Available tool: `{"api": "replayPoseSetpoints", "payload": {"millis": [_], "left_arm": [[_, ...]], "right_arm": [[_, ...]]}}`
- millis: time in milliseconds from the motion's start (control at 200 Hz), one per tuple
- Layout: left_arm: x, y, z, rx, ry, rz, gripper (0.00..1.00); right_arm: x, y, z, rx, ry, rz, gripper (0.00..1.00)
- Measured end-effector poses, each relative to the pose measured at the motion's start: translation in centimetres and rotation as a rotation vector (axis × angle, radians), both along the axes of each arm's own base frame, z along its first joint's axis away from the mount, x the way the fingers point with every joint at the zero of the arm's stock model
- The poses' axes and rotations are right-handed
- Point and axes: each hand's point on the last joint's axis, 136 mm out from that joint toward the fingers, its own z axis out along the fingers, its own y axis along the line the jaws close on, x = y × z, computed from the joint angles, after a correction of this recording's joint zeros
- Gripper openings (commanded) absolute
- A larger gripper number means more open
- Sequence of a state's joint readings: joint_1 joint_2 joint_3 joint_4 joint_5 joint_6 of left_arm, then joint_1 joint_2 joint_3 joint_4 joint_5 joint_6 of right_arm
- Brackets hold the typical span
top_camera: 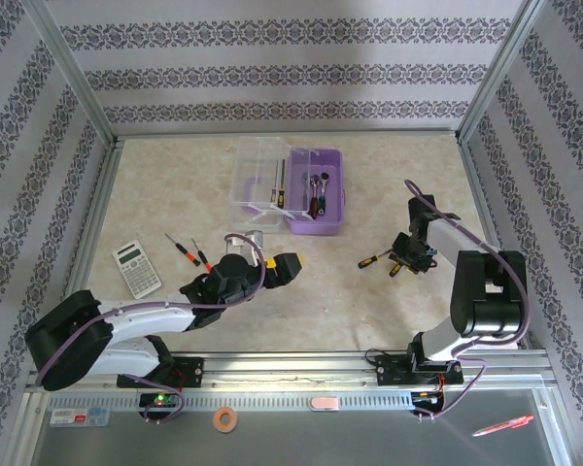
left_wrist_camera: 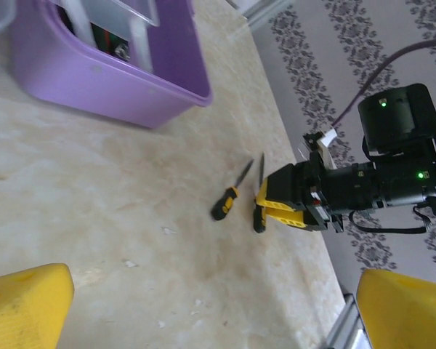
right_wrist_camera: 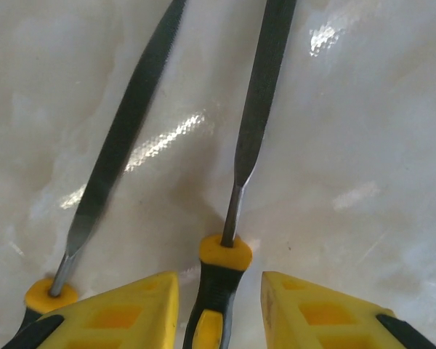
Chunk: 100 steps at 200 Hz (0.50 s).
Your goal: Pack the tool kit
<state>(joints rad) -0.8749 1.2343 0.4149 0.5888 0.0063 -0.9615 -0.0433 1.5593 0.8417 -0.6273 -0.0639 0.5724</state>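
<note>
The lilac tool kit case [top_camera: 328, 209] [left_wrist_camera: 109, 80] stands open at mid-table, its clear lid [top_camera: 255, 180] to the left and a ratchet wrench [top_camera: 318, 189] inside. Two small orange-handled screwdrivers [top_camera: 180, 249] lie near the calculator. Two yellow-and-black-handled tools lie at the right. My right gripper [top_camera: 403, 260] [right_wrist_camera: 219, 285] is down over one of them [right_wrist_camera: 258, 109], its fingers astride the handle with a gap on each side. The other tool [right_wrist_camera: 123, 138] [left_wrist_camera: 225, 203] lies just beside it. My left gripper [top_camera: 284, 267] [left_wrist_camera: 218, 305] hovers wide open over bare table, holding nothing.
A grey calculator [top_camera: 136, 268] lies at the left front. The metal frame rail [top_camera: 369, 364] runs along the near edge, with a pink pen [top_camera: 502, 424] and a tape ring [top_camera: 225, 418] on the shelf below. Patterned walls close in the sides and back.
</note>
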Motion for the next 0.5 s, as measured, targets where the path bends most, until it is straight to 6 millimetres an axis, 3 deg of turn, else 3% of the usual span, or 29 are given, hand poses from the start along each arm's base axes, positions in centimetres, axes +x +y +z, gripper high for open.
{"api": "replayPoseSetpoints", "payload": {"millis": [230, 500], "left_arm": [[-0.2, 2.3, 0.2, 0.048, -0.035, 0.064, 1.0], [-0.8, 4.1, -0.6, 0.084, -0.032, 0.096, 1.0]], "right_arm": [[-0.2, -0.2, -0.7, -0.01, 0.025, -0.003, 0.19], [-0.1, -0.2, -0.6, -0.008, 0.02, -0.023, 0.13]]}}
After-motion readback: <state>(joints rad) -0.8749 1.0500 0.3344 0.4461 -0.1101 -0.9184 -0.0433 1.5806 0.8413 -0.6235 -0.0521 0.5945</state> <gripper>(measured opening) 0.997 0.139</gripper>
